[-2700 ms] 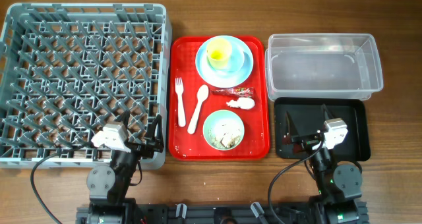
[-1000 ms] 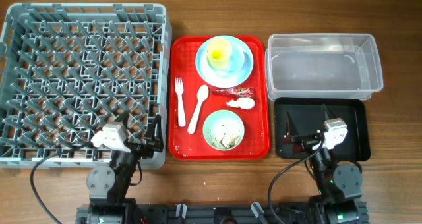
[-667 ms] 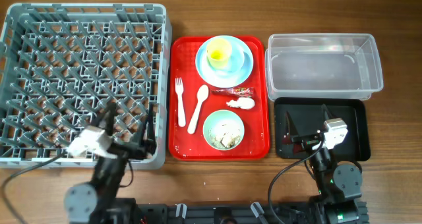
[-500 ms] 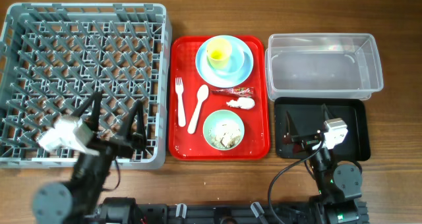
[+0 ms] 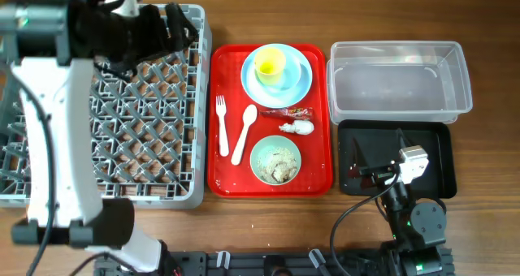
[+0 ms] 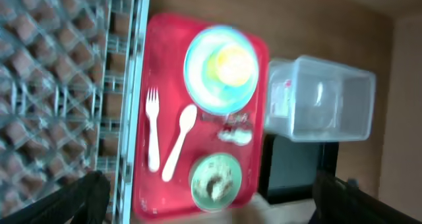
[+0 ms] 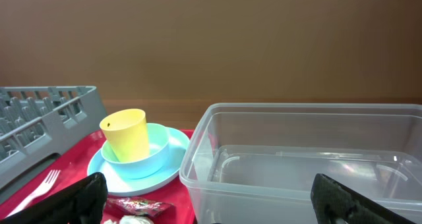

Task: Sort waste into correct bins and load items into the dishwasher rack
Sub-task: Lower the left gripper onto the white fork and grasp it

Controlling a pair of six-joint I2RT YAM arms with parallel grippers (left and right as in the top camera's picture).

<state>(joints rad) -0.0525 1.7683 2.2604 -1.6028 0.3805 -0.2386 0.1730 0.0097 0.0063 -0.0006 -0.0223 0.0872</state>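
Observation:
The grey dishwasher rack point(image 5: 106, 199) fills the left side. On the red serving tray point(image 5: 215, 122) lie the light blue plate point(image 5: 302, 77) with the yellow cup point(image 5: 270, 63) on it, a white fork point(image 5: 222, 126), a white spoon point(image 5: 244, 134), the red wrapper point(image 5: 288, 113), the tissue wad point(image 5: 297, 127) and the green bowl point(image 5: 275, 160) holding food scraps. My left gripper point(image 5: 166, 28) is open and empty, raised high over the rack's far right corner. My right gripper point(image 5: 378, 158) is open and empty, resting low over the black tray point(image 5: 439, 158).
The clear tub point(image 5: 398, 47) stands behind the black tray, right of the red tray. It also fills the right wrist view point(image 7: 303, 158), with the cup point(image 7: 125, 133) to its left. The left arm's white link hangs over the rack's left part.
My left arm has risen from its rest at the rack's near edge and swung up over the rack's far side. The right arm has not moved.

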